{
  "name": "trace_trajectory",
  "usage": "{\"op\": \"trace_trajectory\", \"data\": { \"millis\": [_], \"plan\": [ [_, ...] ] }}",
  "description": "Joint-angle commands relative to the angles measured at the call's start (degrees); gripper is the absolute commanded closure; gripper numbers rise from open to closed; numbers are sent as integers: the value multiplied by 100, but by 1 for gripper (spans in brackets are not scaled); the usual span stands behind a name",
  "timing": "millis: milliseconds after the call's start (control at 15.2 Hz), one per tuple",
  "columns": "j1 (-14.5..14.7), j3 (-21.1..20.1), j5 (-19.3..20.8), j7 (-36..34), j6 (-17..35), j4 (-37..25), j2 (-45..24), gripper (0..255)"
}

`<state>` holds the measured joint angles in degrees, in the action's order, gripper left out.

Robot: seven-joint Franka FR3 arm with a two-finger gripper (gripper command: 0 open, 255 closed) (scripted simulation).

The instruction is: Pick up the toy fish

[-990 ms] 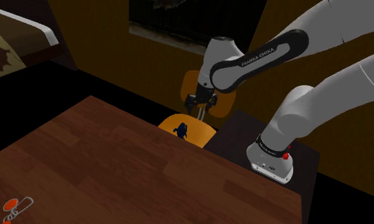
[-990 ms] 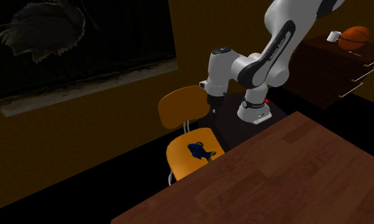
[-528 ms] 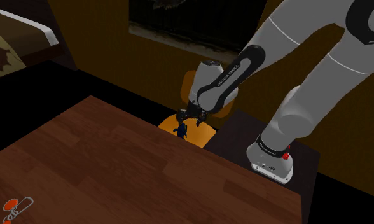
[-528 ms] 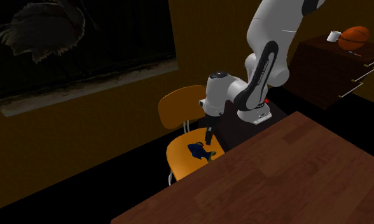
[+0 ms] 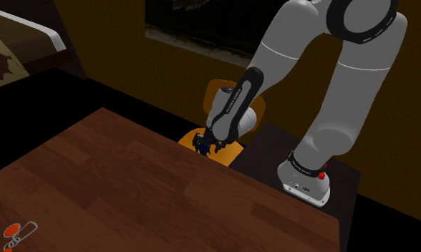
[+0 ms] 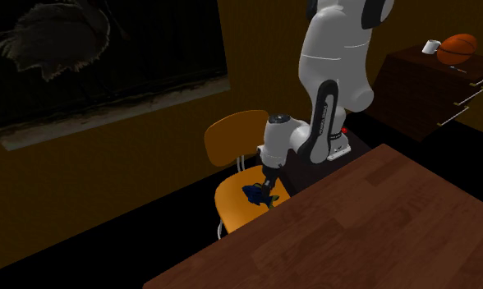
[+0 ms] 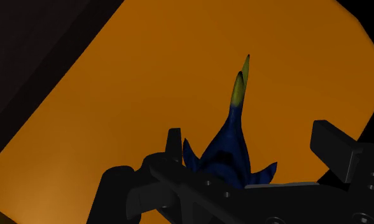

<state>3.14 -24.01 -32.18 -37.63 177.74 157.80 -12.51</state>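
Toy fish (image 7: 233, 149) on orange chair seat (image 7: 147, 76), just beside counter (image 5: 130, 186) edge. Gripper (image 7: 250, 140) wide, straddling body, which sits nearer one finger. Centre on thick midbody, avoid thin tail, close evenly, lift straight.

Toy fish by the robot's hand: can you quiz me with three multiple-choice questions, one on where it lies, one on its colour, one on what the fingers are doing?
1. Where is the toy fish? A in a basket; B on the orange chair seat; C on a bookshelf.
2. Its main colour? A white; B red; C dark blue.
3. The fingers are: A apart, either side of the fish; B shut together on nothing; C far above the chair.
Answers: B, the orange seat lies under it; C, its body is dark blue with a yellow-green tip; A, the wrist view shows a gap between the fish and one finger.
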Motion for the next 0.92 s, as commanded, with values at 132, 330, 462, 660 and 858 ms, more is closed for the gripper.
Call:
{"op": "trace_trajectory", "data": {
  "millis": [132,330,462,660,858],
  "plan": [
    [-90,-68,-24,126,395,-130,-515,0],
    [-106,-79,-19,137,441,-142,-573,255],
    [-109,-86,-22,137,448,-139,-576,255],
    [-111,-87,-22,138,448,-139,-576,255],
    [-109,-85,-21,137,447,-140,-576,255]
  ]
}}
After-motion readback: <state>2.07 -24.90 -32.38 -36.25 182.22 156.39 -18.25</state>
